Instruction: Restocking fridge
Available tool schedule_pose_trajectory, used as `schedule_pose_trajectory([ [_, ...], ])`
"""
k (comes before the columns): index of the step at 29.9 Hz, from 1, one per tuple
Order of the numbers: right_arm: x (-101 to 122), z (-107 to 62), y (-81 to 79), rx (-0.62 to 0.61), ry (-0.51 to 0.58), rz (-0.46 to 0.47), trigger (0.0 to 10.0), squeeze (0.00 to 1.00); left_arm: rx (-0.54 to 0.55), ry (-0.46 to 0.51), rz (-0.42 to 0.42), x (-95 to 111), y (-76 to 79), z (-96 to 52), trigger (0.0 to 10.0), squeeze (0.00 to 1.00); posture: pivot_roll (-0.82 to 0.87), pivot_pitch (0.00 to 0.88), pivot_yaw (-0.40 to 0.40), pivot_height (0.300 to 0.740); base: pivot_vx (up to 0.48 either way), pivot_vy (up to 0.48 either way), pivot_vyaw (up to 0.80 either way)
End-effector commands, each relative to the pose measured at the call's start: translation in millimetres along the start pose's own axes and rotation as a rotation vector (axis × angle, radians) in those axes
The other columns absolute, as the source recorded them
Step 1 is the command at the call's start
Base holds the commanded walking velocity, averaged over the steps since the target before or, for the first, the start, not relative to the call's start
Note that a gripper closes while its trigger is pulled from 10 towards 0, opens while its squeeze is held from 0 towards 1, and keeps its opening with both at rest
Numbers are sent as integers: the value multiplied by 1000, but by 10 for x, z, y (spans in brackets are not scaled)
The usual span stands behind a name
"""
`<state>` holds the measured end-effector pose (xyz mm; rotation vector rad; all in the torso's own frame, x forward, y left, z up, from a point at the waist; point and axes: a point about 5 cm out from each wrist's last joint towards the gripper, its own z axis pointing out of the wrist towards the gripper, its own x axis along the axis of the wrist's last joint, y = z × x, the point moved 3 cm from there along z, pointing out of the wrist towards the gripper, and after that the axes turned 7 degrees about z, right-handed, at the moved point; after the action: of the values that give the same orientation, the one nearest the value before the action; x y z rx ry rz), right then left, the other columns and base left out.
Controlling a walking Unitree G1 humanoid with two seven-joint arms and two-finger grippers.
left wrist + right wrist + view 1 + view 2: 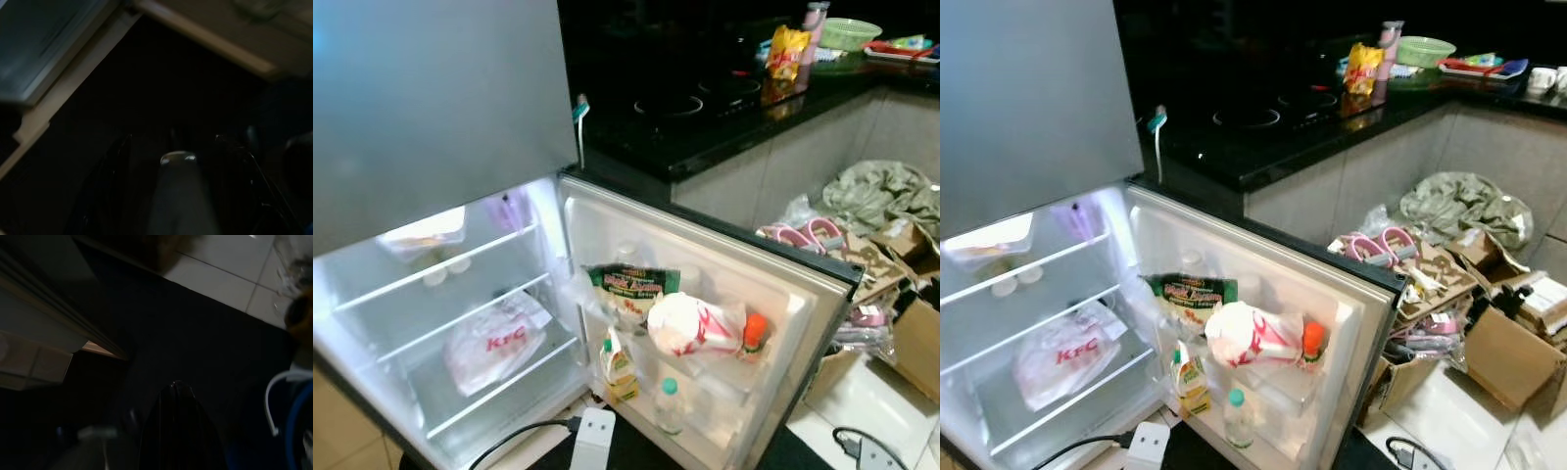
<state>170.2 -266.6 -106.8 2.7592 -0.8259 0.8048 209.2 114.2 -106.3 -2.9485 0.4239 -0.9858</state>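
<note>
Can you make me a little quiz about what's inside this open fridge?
1. True or false: the white KFC bag lies on a shelf inside the fridge.
2. What colour is the cap of the bottle that sits beside the red and white bag in the fridge door? A) blue B) orange C) black
3. Fill in: the yellow snack bag stands on the black ____, not in the fridge.

Key
1. True.
2. B, orange.
3. Counter.
</note>
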Motion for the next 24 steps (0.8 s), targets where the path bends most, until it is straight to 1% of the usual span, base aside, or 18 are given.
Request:
schedule_pose_trajectory([
  [1, 24, 2, -42, 10, 11, -8, 10000, 0, -1, -24, -3, -80, -24, -11, 10000, 0, -77, 0, -3, 740, -285, 0, 0],
  [9, 72, 6, -106, 34, 20, -6, 10000, 0, 9, -26, -3, -71, -46, -8, 10000, 0, -78, 0, -1, 740, -32, 0, 0],
  [13, 137, 8, -176, 65, 36, -19, 10000, 0, 12, -21, -11, -67, -60, -8, 10000, 0, -78, 0, -1, 740, 0, 0, 0],
  [16, 175, 6, -238, 97, 54, -104, 10000, 0, 13, -17, -4, -61, -63, -8, 10000, 0, -79, 0, -1, 740, 0, 0, 0],
  [18, 180, 1, -303, 132, 63, -151, 10000, 0, 9, 10, -8, -22, -58, -7, 10000, 0, -79, 0, -1, 740, 0, 0, 0],
  [19, 191, -12, -403, 196, 79, -190, 10000, 0, 0, 36, -22, 26, -43, -4, 10000, 0, -79, 0, -1, 740, 0, 0, 0],
  [20, 198, -28, -497, 256, 91, -210, 10000, 0, -15, 66, -35, 81, -20, -2, 10000, 0, -79, 0, -1, 740, 0, 0, 0],
  [21, 214, -53, -623, 333, 107, -237, 10000, 0, -43, 97, -39, 150, 20, 1, 10000, 0, -78, 6, -2, 740, 0, 0, 0],
  [22, 214, -53, -623, 333, 107, -237, 10000, 0, -43, 97, -39, 150, 20, 1, 10000, 0, -78, 6, -2, 740, 0, 0, 0],
  [23, 241, -69, -727, 372, 120, -271, 10000, 0, -94, 124, 13, 215, 96, 1, 10000, 0, -78, 12, 2, 740, 0, 0, 0],
  [24, 241, -69, -727, 372, 120, -271, 10000, 0, -94, 124, 13, 215, 96, 1, 10000, 0, -78, 12, 2, 740, 0, 0, 0],
])
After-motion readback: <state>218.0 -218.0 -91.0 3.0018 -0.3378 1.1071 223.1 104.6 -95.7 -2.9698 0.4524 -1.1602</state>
